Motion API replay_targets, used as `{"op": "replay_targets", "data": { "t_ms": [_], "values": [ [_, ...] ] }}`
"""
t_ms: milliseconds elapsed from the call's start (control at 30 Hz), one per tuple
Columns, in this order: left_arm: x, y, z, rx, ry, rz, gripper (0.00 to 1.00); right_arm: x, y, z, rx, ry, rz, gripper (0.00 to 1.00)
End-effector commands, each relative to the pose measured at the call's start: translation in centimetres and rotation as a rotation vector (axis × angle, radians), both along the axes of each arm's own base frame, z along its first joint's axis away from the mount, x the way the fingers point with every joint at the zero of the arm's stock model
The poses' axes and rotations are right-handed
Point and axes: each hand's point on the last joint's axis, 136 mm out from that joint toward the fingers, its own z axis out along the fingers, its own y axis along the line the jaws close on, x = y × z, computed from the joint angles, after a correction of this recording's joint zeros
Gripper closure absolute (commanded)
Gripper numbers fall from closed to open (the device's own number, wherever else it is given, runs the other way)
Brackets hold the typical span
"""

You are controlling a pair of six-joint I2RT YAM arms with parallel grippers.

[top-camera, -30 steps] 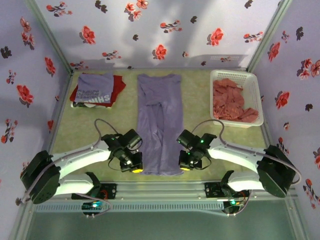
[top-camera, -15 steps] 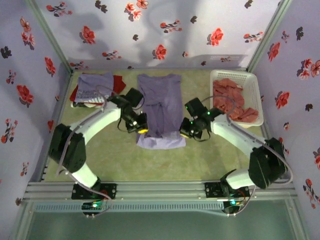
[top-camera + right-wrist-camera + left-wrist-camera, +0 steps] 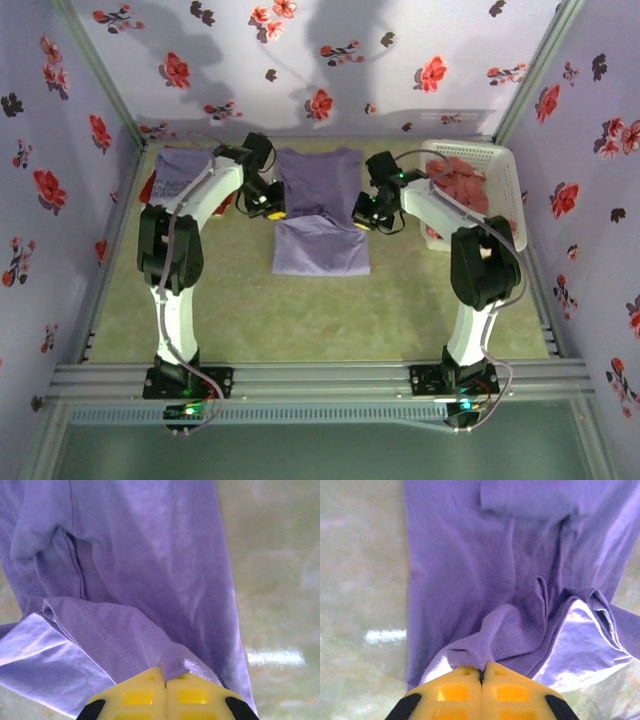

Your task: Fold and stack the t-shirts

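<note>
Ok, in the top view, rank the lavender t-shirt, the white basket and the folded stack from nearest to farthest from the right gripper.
1. lavender t-shirt, pinched in the right gripper, centre.
2. white basket, close on its right.
3. folded stack, far left, beyond the shirt.

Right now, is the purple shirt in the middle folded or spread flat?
Mid-fold: the purple shirt is doubled over on itself, hem corners pinched in the left gripper and right gripper.
</note>
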Motion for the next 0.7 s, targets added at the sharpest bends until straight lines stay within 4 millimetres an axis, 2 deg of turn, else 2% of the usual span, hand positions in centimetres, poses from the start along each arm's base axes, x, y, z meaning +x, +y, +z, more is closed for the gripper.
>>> {"op": "replay_targets", "data": {
  "t_ms": [0, 233, 433, 500, 533, 600, 667],
  "values": [
    [0.7, 1.1, -0.7, 0.031, 0.018, -0.013, 1.00, 1.8, 0.1, 0.3, 0.015, -0.023, 0.027, 1.00],
    [2.1, 1.5, -0.7, 0.001, 0.007, 0.014, 1.00, 3.6, 0.1, 0.4, 0.034, -0.031, 0.029, 1.00],
    [3.8, 1.6, -2.2, -0.013, 0.021, 0.018, 1.00, 4.7, -0.1, -0.7, 0.042, -0.017, 0.022, 1.00],
    [4.3, 1.5, -3.0, -0.030, 0.029, 0.017, 1.00, 5.1, -0.1, -1.1, 0.052, -0.015, 0.023, 0.88],
    [4.7, 1.4, -3.3, -0.040, 0.028, 0.015, 0.96, 5.4, -0.2, -1.2, 0.065, -0.012, 0.021, 0.85],
    [5.5, 1.3, -3.1, -0.059, -0.002, 0.017, 0.76, 6.1, -0.5, -0.5, 0.083, -0.020, 0.009, 0.59],
    [6.8, 1.0, -1.1, -0.083, -0.088, 0.014, 0.69, 6.7, -1.0, 1.2, 0.090, -0.049, 0.006, 0.49]
  ]
}}
